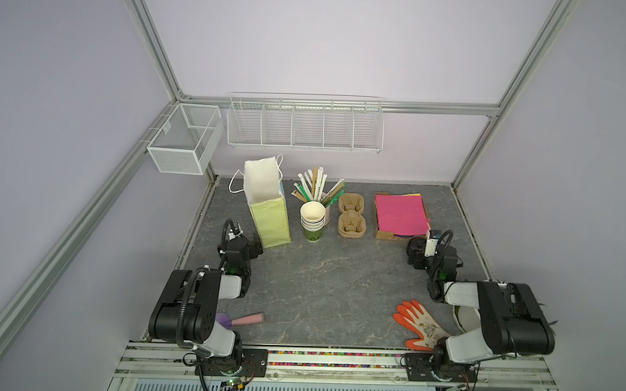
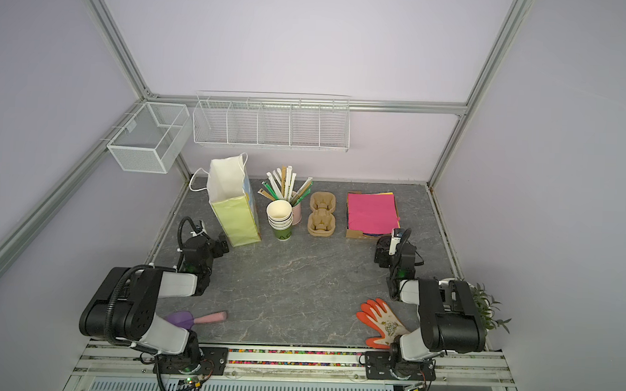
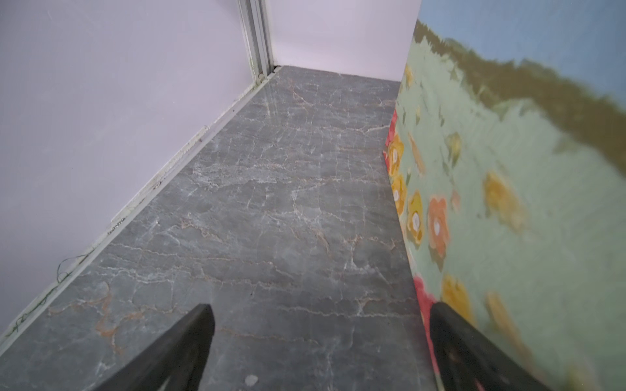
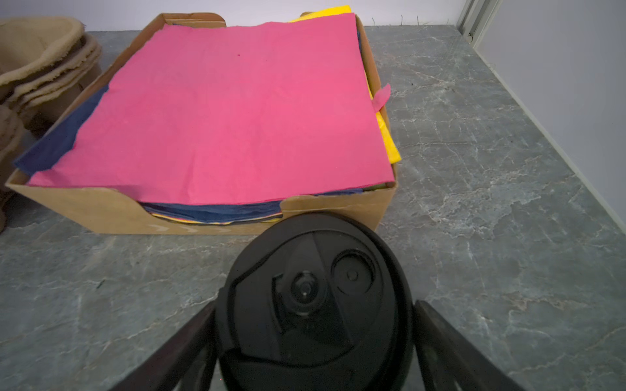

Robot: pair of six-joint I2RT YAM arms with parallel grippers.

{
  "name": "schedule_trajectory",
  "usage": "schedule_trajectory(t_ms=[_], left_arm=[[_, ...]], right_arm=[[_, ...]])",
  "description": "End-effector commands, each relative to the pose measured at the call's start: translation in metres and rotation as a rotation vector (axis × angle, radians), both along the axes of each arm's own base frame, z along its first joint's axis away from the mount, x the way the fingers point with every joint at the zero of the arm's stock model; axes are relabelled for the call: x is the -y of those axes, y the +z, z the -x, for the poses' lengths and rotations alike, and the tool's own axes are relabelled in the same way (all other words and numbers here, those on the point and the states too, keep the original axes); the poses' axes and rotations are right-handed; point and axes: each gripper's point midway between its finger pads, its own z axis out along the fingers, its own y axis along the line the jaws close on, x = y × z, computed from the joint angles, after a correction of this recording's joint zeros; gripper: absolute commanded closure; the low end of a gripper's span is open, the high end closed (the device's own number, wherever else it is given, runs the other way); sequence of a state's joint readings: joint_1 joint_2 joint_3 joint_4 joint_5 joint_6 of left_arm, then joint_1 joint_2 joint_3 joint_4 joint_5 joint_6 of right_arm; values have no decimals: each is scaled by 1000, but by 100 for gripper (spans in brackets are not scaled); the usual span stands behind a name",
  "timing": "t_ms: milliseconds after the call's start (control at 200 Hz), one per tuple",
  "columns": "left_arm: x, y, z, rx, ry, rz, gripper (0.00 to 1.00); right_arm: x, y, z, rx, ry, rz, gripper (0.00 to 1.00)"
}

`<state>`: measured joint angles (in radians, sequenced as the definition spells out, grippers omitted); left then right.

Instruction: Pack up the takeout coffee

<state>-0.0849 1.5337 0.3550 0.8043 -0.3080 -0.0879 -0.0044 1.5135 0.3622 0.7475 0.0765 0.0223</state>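
The takeout coffee, an all-black cup with a round black lid, stands on the table just in front of the cardboard box, at the right in both top views. My right gripper has a finger against each side of the cup and is shut on it. An open pale green paper bag stands upright at the back left. My left gripper sits open and empty low beside the bag's flowered side, one finger close to it.
Between the bag and the box stand a stack of green cups, a holder of wrapped straws and stacked pulp carriers. The cardboard box holds pink paper. An orange glove and a pink-handled scoop lie near the front.
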Motion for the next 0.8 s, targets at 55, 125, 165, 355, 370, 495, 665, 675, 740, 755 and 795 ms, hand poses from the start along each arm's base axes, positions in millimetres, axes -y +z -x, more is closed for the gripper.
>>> schedule_trajectory(t_ms=[55, 125, 165, 355, 370, 495, 665, 675, 740, 755, 795], left_arm=[[-9, 32, -15, 121, 37, -46, 1], [-9, 32, -15, 120, 38, -46, 1], [-9, 32, -15, 119, 37, -46, 1], [-9, 32, -15, 121, 37, -46, 1], [-9, 32, -15, 121, 37, -46, 1], [-13, 42, -7, 158, 61, -45, 1], [-5, 69, 2, 142, 29, -57, 1], [-4, 70, 2, 138, 26, -54, 1], [-2, 81, 6, 130, 26, -4, 1], [-2, 84, 6, 131, 29, 16, 1], [-1, 93, 9, 136, 43, 74, 1]], right_arm=[[-2, 29, -19, 127, 41, 40, 12], [-2, 30, -19, 128, 40, 40, 12], [-2, 30, -19, 129, 41, 41, 12], [-2, 29, -19, 127, 41, 41, 12], [-2, 30, -19, 128, 42, 42, 12], [2, 36, -19, 140, 11, 50, 12], [4, 75, -7, 163, -15, 74, 12], [4, 78, -6, 168, -16, 78, 12], [0, 102, 2, 211, -36, 108, 12], [0, 110, 4, 224, -42, 114, 12], [-7, 130, 9, 258, -39, 116, 12]])
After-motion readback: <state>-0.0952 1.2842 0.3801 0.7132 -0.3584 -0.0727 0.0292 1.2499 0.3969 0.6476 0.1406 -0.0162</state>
